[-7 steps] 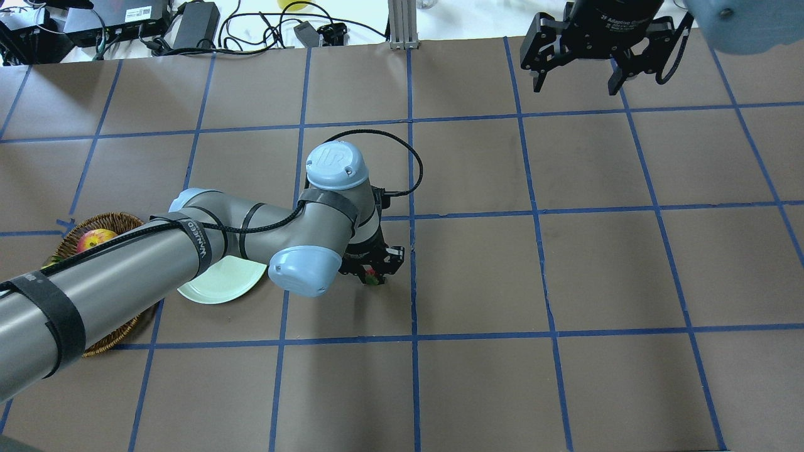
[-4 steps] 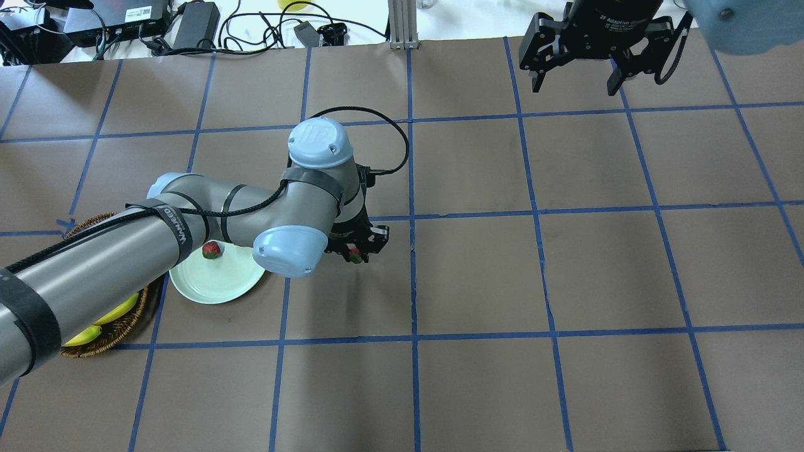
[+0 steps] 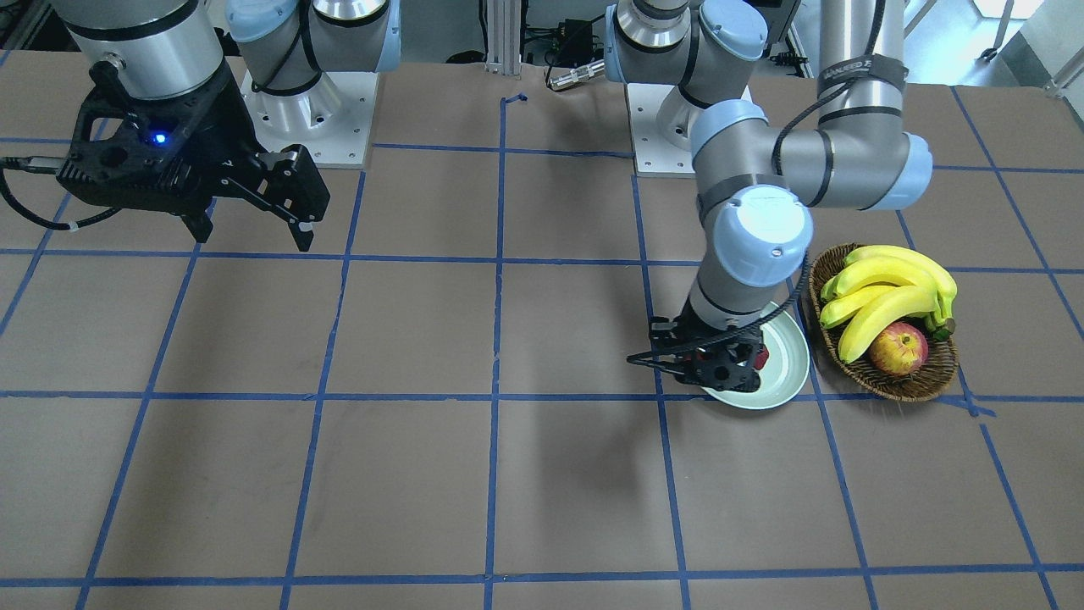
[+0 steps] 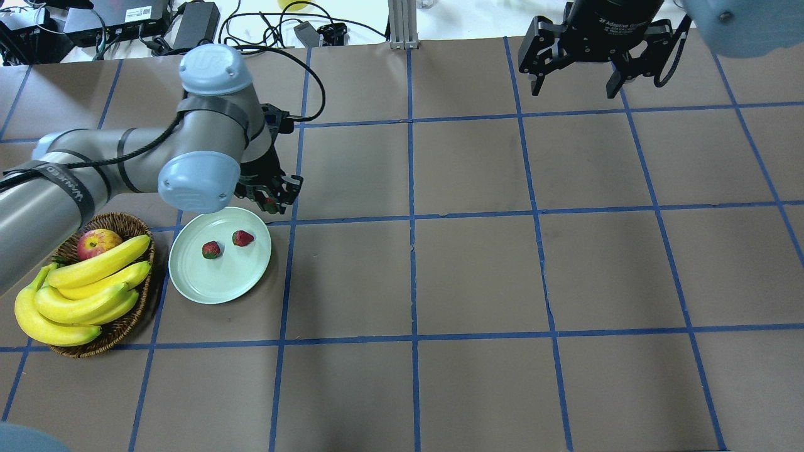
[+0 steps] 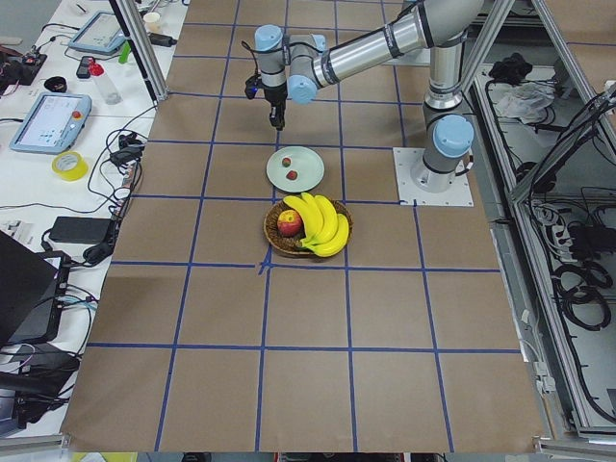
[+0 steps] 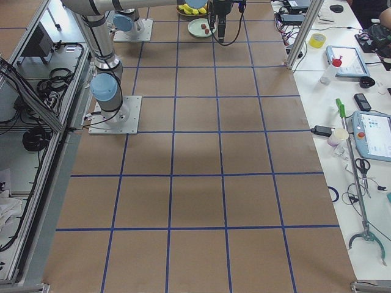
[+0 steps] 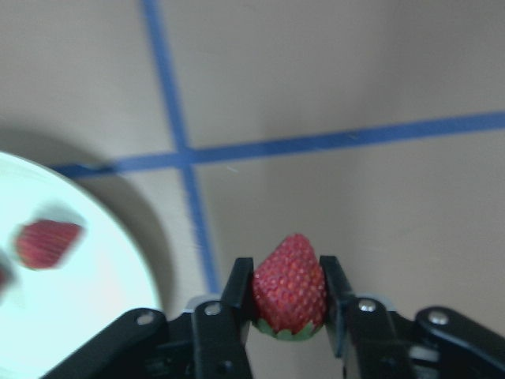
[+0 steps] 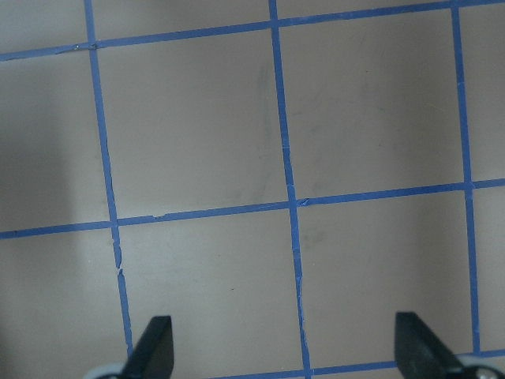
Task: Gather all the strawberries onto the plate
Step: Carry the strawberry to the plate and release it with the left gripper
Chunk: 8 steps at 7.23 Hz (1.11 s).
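My left gripper is shut on a strawberry and holds it above the table, just past the far right rim of the pale green plate. The left wrist view shows this strawberry pinched between both fingers, with the plate to its left. Two more strawberries lie on the plate. My right gripper is open and empty, high over the far right of the table. It also shows in the right wrist view.
A brown wicker basket with bananas and a red-yellow apple stands just left of the plate. Cables and boxes lie beyond the table's far edge. Blue tape lines grid the brown table.
My left arm has swung left and toward the far side with the strawberry in its gripper. It uncovered the plate and basket. The right gripper has stayed put.
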Tool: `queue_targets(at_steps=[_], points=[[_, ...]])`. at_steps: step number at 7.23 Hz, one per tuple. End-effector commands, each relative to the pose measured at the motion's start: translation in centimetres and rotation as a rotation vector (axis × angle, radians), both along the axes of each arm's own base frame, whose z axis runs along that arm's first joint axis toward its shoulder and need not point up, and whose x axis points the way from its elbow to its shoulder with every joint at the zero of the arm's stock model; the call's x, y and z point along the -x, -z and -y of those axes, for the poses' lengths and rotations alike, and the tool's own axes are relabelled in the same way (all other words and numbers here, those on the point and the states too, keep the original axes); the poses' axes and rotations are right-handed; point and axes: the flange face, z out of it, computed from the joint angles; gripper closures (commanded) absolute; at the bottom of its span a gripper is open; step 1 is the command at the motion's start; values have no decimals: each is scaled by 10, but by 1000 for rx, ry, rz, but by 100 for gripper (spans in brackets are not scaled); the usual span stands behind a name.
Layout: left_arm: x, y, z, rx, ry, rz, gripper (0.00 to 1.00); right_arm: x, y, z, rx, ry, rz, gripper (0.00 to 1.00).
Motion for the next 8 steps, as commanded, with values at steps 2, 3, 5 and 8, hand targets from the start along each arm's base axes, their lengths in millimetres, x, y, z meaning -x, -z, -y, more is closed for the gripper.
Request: queue_targets(at_steps=[2, 3, 5, 8], points=[[-91, 11, 1, -45, 8, -26, 100, 0, -1, 0, 7, -2, 1, 0], [-93, 34, -18, -84, -5, -30, 100, 0, 0, -1, -4, -2, 0, 0], [-91, 45, -29, -105, -5, -36, 92, 0, -1, -3, 1, 1, -1, 0], [-92, 46, -31, -106, -17, -37, 19, 1, -2, -1, 12, 4, 0, 0]])
